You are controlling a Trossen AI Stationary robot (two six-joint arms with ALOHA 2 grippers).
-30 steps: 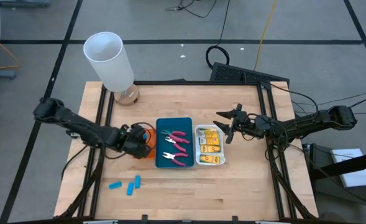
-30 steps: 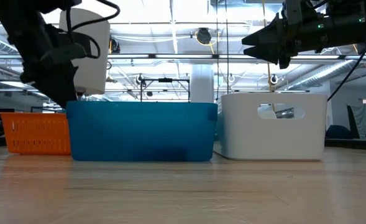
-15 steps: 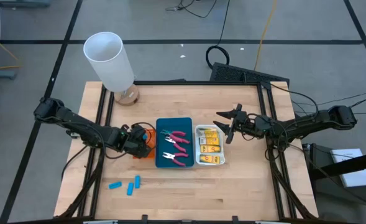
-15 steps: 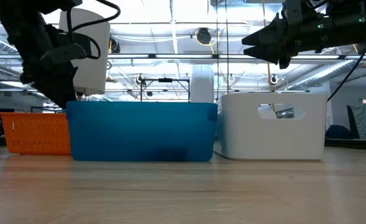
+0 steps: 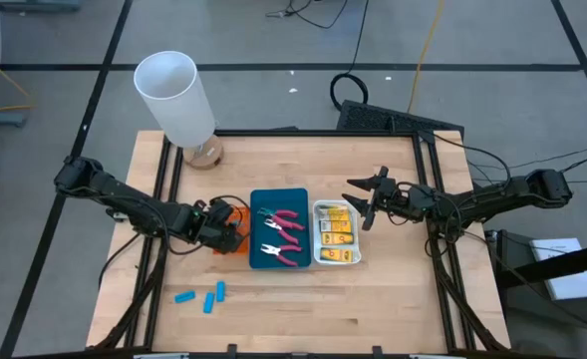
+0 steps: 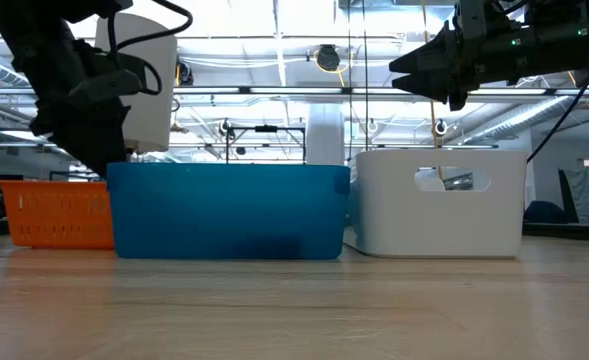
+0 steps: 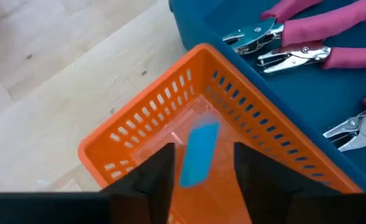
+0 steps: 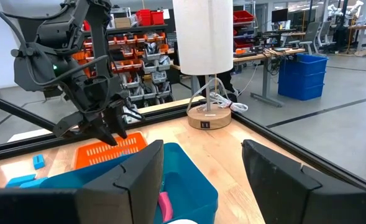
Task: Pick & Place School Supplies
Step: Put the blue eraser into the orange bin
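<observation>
My left gripper (image 7: 202,171) hangs open over the orange tray (image 7: 139,134), pointing steeply down. A light-blue stubby piece (image 7: 199,153) shows blurred inside that tray, between the two fingers and narrower than their gap. Three more light-blue pieces (image 5: 206,296) lie on the table nearer its front. Pink-handled pliers (image 5: 281,237) lie in the blue tray (image 5: 278,196). Yellow packets (image 5: 337,234) lie in the white tray (image 5: 320,261). My right gripper (image 5: 361,202) waits open, raised and level, above the white tray's far end.
A tall white cylinder (image 5: 174,97) on a wooden base stands at the table's far left. The three trays sit side by side mid-table. Bare wood shows along the front edge (image 5: 353,309) and at the far middle.
</observation>
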